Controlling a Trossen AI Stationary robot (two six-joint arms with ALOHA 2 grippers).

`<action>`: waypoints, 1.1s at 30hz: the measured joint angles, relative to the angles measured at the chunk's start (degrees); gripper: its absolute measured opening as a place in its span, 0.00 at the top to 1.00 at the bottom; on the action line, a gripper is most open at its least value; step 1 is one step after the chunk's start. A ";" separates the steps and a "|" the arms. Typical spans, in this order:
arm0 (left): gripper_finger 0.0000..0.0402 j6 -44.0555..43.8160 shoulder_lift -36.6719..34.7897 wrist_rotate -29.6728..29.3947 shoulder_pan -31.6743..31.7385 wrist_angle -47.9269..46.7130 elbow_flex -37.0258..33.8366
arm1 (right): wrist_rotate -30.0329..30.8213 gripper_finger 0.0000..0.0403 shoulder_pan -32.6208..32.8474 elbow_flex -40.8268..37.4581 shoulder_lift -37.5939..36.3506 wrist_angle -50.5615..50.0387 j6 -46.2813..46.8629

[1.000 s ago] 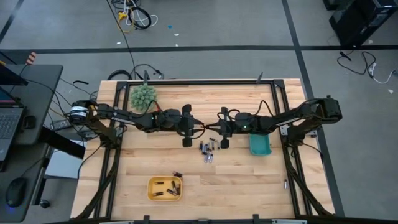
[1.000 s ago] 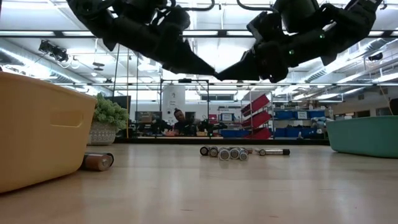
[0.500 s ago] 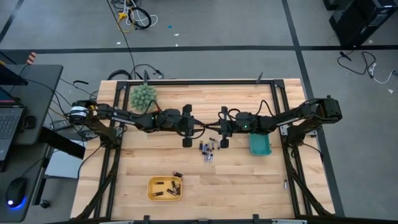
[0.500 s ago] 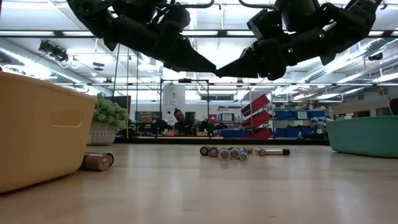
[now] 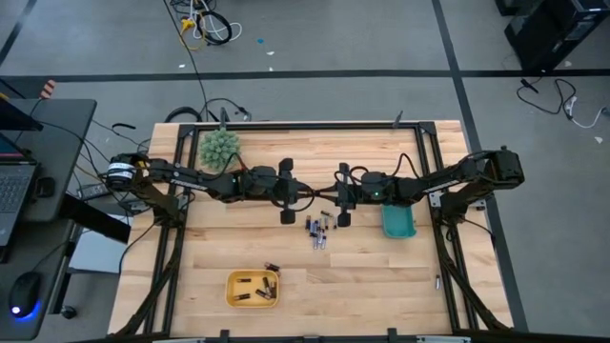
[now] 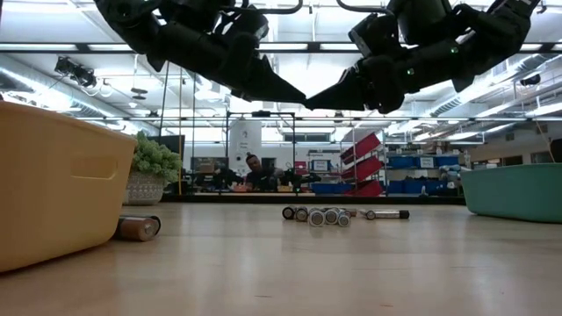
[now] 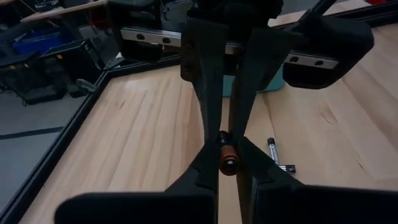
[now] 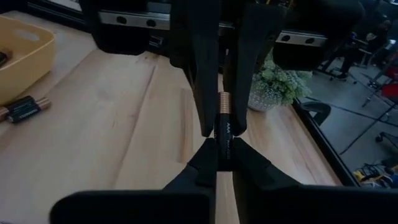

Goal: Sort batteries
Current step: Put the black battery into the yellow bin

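Observation:
A small battery point(image 8: 222, 127), black with a copper end, hangs in the air above the table's middle. My left gripper point(image 5: 309, 195) and my right gripper point(image 5: 329, 196) meet tip to tip on it point(image 6: 307, 98), both shut on it. Below them a cluster of loose batteries point(image 5: 318, 232) lies on the wood. A yellow tray point(image 5: 230, 288) near the front edge holds several batteries, and one more battery point(image 6: 139, 228) lies beside it. A teal tray point(image 5: 398, 229) stands at the right. My left gripper pinches the battery's copper end point(image 7: 227, 160) between its two fingers. The fingers come nearly level from the table's left and lie along the battery, which is clear of the table. My right gripper pinches the battery's black end point(image 8: 222, 146) between its two fingers, coming nearly level from the table's right, along the battery.
A spiky green plant point(image 5: 219, 148) stands at the far left corner. Black frame rails point(image 5: 305, 126) run along the table's far edge and sides. Bare wood lies between the battery cluster and the two trays.

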 joint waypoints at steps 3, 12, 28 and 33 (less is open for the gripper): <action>0.97 -0.01 -0.53 -1.12 -0.07 -1.06 0.06 | 2.06 0.88 0.15 0.02 -0.50 -0.26 0.89; 0.97 -7.25 -14.48 0.66 -6.74 -32.10 1.53 | 3.99 0.77 -0.17 0.13 -8.02 -8.09 1.84; 0.95 -30.17 -18.33 11.84 -32.35 -68.98 11.19 | 4.23 0.77 -1.44 0.09 -9.07 -9.72 3.42; 0.95 -34.72 -14.65 13.47 -35.89 -65.84 11.21 | 3.90 0.76 -1.44 0.09 -9.07 -9.69 4.67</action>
